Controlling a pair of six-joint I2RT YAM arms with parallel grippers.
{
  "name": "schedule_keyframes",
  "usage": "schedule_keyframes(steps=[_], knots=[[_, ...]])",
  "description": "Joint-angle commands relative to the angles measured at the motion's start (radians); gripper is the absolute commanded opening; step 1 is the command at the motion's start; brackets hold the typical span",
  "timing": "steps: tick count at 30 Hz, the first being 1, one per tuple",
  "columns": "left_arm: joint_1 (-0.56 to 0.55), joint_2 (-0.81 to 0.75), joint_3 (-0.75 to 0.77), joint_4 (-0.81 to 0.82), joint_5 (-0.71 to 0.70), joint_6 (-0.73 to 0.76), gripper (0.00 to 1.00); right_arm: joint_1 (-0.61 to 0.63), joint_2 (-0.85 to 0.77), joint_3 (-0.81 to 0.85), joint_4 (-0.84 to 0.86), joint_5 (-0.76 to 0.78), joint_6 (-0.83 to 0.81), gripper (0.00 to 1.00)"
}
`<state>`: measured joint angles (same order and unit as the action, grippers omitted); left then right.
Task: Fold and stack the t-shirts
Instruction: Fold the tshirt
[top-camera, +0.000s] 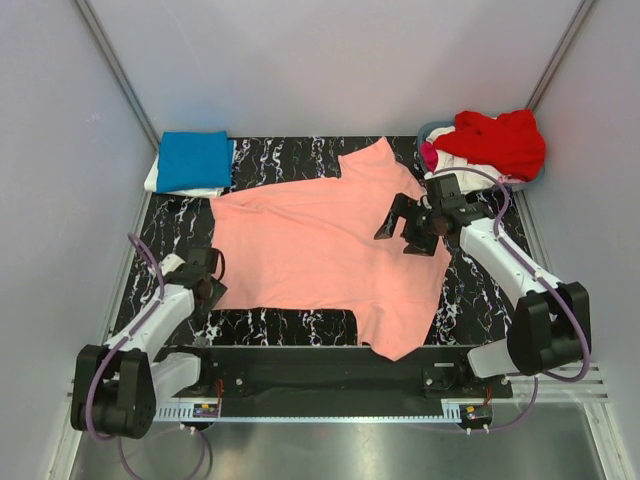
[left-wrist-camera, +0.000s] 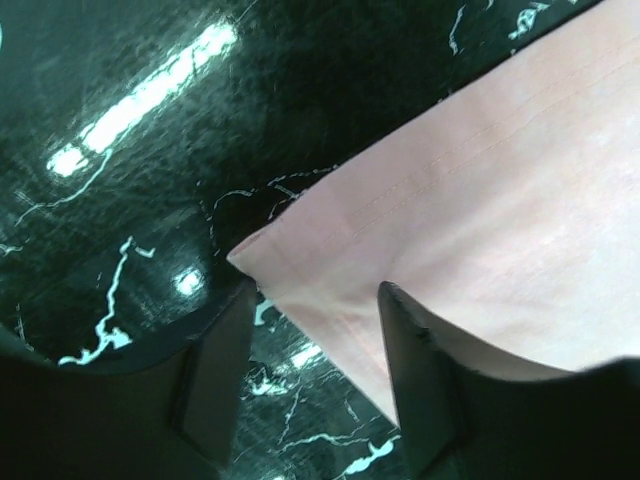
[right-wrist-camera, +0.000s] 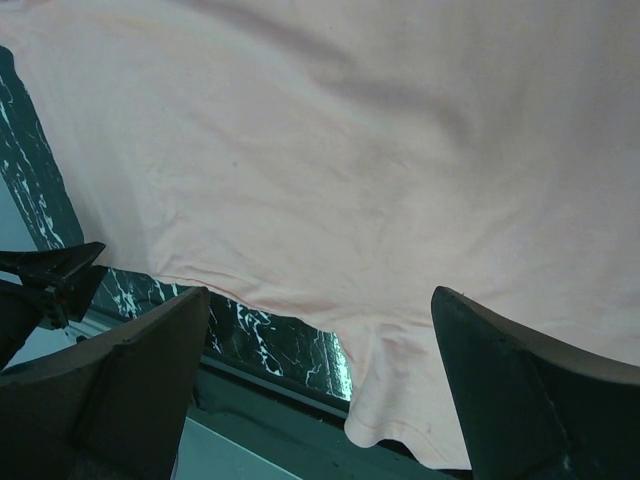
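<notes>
1. At the upper left of the top view, we see a folded bright blue t-shirt lying on a white t-shirt at the far corner of the black veined table.
2. At lower left, the left gripper sits low at the left edge of the salmon-pink t-shirt. In the left wrist view its fingers stand partly apart. The hemmed corner of the salmon-pink t-shirt lies between them, and the right-hand finger overlaps the cloth. We cannot tell whether either finger presses it.
3. In the centre, the salmon-pink t-shirt is spread flat. One sleeve points to the top of the frame and the other to the bottom edge.
4. Right of centre, the right gripper hangs over the shirt's right part. In the right wrist view we see the gripper spread wide and holding nothing, with the pink cloth beneath it.
5. At upper right, a red t-shirt is heaped over magenta cloth and white cloth.
</notes>
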<state>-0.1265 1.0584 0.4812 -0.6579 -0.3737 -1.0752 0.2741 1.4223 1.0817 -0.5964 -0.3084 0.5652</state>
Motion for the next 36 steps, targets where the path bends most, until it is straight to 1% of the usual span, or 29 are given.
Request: schedule_keyframes(steps=[1, 3, 4, 5, 6, 7, 9, 10, 11, 13, 16, 17, 19, 20, 22, 23, 24, 25, 28, 29, 30, 31, 32, 36], knots=[[0.007, 0.024, 0.005, 0.076, -0.048, -0.003, 0.48, -0.001, -0.068, -0.035, 0.006, -0.005, -0.005, 1.0], [0.007, 0.034, 0.008, 0.087, -0.047, 0.001, 0.4, -0.001, -0.121, -0.08, -0.02, 0.015, 0.019, 1.0], [0.007, 0.04, 0.008, 0.092, -0.047, 0.001, 0.31, -0.001, -0.14, -0.097, -0.037, 0.069, 0.034, 1.0], [0.007, 0.04, 0.007, 0.096, -0.047, 0.001, 0.28, -0.001, -0.158, -0.126, -0.095, 0.103, 0.05, 1.0], [0.007, 0.04, 0.004, 0.098, -0.048, 0.001, 0.25, 0.0, -0.196, -0.141, -0.118, 0.129, 0.08, 1.0], [0.007, 0.035, 0.005, 0.101, -0.047, 0.001, 0.2, 0.0, -0.215, -0.16, -0.138, 0.15, 0.091, 1.0], [0.007, 0.028, -0.001, 0.103, -0.045, 0.003, 0.12, 0.002, -0.262, -0.204, -0.199, 0.172, 0.107, 1.0], [0.007, 0.025, 0.0, 0.103, -0.045, 0.003, 0.06, 0.007, -0.279, -0.23, -0.219, 0.19, 0.111, 1.0], [0.007, 0.02, -0.001, 0.103, -0.044, 0.003, 0.03, 0.017, -0.298, -0.242, -0.258, 0.199, 0.122, 1.0], [0.007, 0.012, -0.006, 0.104, -0.042, 0.003, 0.01, 0.028, -0.348, -0.282, -0.293, 0.215, 0.133, 1.0], [0.008, 0.006, -0.007, 0.106, -0.039, 0.008, 0.0, 0.079, -0.384, -0.304, -0.348, 0.19, 0.185, 1.0], [0.008, 0.006, -0.009, 0.107, -0.039, 0.008, 0.0, 0.094, -0.402, -0.331, -0.352, 0.161, 0.217, 1.0], [0.011, -0.003, -0.012, 0.109, -0.034, 0.011, 0.0, 0.154, -0.424, -0.382, -0.361, 0.155, 0.266, 1.0], [0.011, -0.006, -0.012, 0.107, -0.034, 0.012, 0.0, 0.187, -0.45, -0.405, -0.352, 0.147, 0.325, 1.0], [0.014, -0.012, -0.013, 0.115, -0.03, 0.015, 0.0, 0.301, -0.464, -0.465, -0.335, 0.141, 0.398, 1.0], [0.014, -0.014, -0.016, 0.115, -0.028, 0.017, 0.0, 0.345, -0.462, -0.48, -0.316, 0.152, 0.47, 1.0], [0.016, -0.014, -0.015, 0.116, -0.028, 0.018, 0.0, 0.435, -0.451, -0.493, -0.307, 0.167, 0.501, 1.0], [0.018, -0.014, -0.016, 0.118, -0.025, 0.02, 0.0, 0.467, -0.436, -0.509, -0.299, 0.196, 0.524, 1.0], [0.022, -0.017, -0.018, 0.116, -0.015, 0.027, 0.0, 0.513, -0.349, -0.549, -0.249, 0.207, 0.544, 1.0], [0.024, -0.02, -0.019, 0.116, -0.013, 0.031, 0.0, 0.513, -0.315, -0.565, -0.194, 0.203, 0.533, 0.95], [0.027, -0.026, -0.021, 0.118, -0.011, 0.032, 0.0, 0.513, -0.3, -0.578, -0.169, 0.206, 0.533, 0.8], [0.027, -0.029, -0.024, 0.118, -0.007, 0.034, 0.0, 0.513, -0.286, -0.586, -0.134, 0.216, 0.527, 0.76], [0.028, -0.034, -0.027, 0.116, -0.005, 0.037, 0.0, 0.513, -0.258, -0.586, -0.123, 0.221, 0.521, 0.74], [0.037, -0.047, -0.029, 0.118, 0.002, 0.041, 0.0, 0.513, -0.211, -0.585, -0.071, 0.244, 0.503, 0.72]])
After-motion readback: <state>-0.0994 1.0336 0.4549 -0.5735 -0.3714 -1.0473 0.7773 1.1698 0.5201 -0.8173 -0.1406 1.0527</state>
